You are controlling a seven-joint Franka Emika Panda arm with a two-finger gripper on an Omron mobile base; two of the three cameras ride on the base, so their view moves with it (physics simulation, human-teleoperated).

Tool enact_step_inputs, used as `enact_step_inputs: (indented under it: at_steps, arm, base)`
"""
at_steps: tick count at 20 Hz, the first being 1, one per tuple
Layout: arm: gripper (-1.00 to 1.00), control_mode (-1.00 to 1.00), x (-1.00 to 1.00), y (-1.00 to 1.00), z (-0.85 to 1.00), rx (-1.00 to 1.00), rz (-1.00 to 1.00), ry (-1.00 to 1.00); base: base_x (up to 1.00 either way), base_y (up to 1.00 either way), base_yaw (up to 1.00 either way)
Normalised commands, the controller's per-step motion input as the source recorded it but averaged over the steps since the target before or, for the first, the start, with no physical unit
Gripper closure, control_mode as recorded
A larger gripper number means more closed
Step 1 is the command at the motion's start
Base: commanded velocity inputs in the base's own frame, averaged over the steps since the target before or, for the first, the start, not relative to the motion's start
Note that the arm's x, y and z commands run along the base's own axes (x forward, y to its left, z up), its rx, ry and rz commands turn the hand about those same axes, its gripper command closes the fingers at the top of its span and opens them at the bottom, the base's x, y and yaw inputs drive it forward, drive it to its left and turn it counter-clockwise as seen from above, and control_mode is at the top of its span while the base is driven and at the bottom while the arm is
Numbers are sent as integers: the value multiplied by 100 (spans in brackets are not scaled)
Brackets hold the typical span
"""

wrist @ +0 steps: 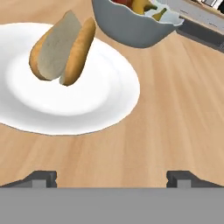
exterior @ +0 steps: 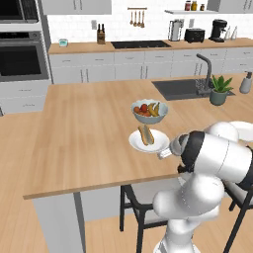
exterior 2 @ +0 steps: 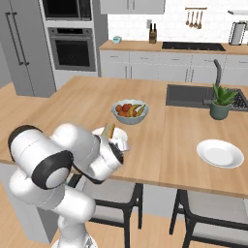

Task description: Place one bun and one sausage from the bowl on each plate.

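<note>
While the wooden island counter is stretching across the kitchen, the white arm is leaning in over its near edge, just beside a white plate that is sitting in front of the pale grey fruit bowl. The second white plate is lying bare, well apart to the right on the same counter, near the potted plant and the sink. On the near plate a split bun is lying alone, its two halves opened and angled toward the fruit bowl. The gripper is hovering low over bare wood just off the plate's rim, its jaws standing wide apart and holding nothing; one dark fingertip is showing at each side of the hand view. In the base views the hand itself is mostly hidden behind the arm's own joints, so its exact height above the counter is hard to judge. The black bowl is not identifiable in these frames.
</note>
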Motion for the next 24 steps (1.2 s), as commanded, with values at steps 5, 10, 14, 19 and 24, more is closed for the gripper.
enact_step_inputs:
  at_steps: [5, 10, 14, 19, 24]
  arm:
    - [-100, -100, 0, 0, 100, 0, -16, 6]
    - [-100, -100, 0, 0, 100, 2, -12, 17]
    - [-100, -100, 0, 0, 100, 14, -8, 35]
    - [-100, -100, 0, -8, 90, 23, -1, 62]
    - [-100, -100, -35, -1, 21, 4, -12, 78]
  base:
    - [0, 0, 0]
    - [0, 0, 0]
    - [0, 0, 0]
    - [0, 0, 0]
    - [0, 0, 0]
